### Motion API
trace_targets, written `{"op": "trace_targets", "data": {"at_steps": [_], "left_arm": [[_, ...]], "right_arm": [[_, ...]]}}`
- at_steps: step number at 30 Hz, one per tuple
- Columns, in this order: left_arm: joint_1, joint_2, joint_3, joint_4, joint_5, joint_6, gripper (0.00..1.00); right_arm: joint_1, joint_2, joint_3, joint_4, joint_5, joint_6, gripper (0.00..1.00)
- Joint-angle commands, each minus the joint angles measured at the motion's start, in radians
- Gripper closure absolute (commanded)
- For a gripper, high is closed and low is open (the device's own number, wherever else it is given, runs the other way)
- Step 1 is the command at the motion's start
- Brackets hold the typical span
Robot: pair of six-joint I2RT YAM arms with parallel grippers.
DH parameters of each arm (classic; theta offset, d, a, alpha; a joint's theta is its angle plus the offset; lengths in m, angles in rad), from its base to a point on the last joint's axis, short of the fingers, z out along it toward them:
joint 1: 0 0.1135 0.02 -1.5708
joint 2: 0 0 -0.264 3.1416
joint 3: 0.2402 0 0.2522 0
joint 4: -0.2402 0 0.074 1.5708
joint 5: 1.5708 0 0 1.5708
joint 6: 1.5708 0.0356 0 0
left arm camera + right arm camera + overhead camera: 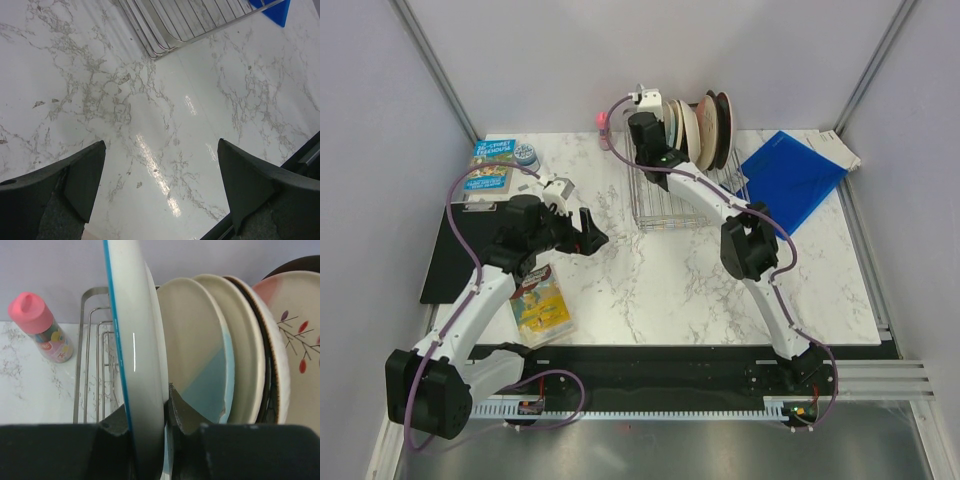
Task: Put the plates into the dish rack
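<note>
Blue-rimmed plate (pixel 140 340) pinched upright by right end effector (pixel 147 412) at dish rack (pixel 84 340); left end effector (pixel 161 167) spread.

Saw smooth, glossy glaze on the blue-edged plate (pixel 140 340) and the racked plates (pixel 200 340). Found shiny silver metal wire in the dish rack (pixel 165 25). Noted a polished, reflective marble look on the table (pixel 125 110), and matt black plastic on the left gripper (pixel 161 144).

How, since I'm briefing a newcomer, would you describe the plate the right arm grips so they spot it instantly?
At the table's far edge stands the silver dish rack, holding a row of upright plates. The held plate is at that row's left end, pinched by the right tool, nearest the pink-capped bottle. It alone has a thin blue rim.
</note>
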Motion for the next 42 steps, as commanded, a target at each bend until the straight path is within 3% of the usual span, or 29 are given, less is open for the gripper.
{"op": "trace_targets", "data": {"at_steps": [1,14,17,21,26,28,32,38,42], "left_arm": [[0.005,0.001,-0.002,0.037,0.025,-0.005,0.01],[0.003,0.036,0.027,0.03,0.032,-0.002,0.01],[0.003,0.038,0.033,0.028,0.032,0.001,0.01],[0.003,0.036,0.03,0.03,0.037,0.0,0.01],[0.003,0.035,0.027,0.03,0.02,-0.002,0.0],[0.003,0.033,0.029,0.034,-0.001,0.011,0.0],[0.003,0.039,0.046,0.046,-0.083,0.058,0.0],[0.003,0.064,0.118,0.076,-0.21,0.155,0.0],[0.006,0.096,0.15,0.108,-0.279,0.185,0.0]], "right_arm": [[0.003,-0.024,0.07,0.107,0.016,0.047,1.0],[0.003,0.065,0.07,0.038,-0.007,0.084,0.99],[-0.003,0.079,0.075,0.04,-0.021,0.08,0.89],[-0.006,0.073,0.064,0.04,-0.032,0.07,0.54],[-0.004,-0.018,-0.018,0.078,-0.049,0.037,0.44],[-0.001,-0.082,-0.058,0.098,-0.072,-0.006,0.34],[0.017,-0.208,-0.213,0.246,-0.075,-0.182,0.02],[0.02,-0.43,-0.4,0.218,-0.125,-0.206,0.02],[0.02,-0.564,-0.529,0.131,-0.011,-0.253,0.02]]}}
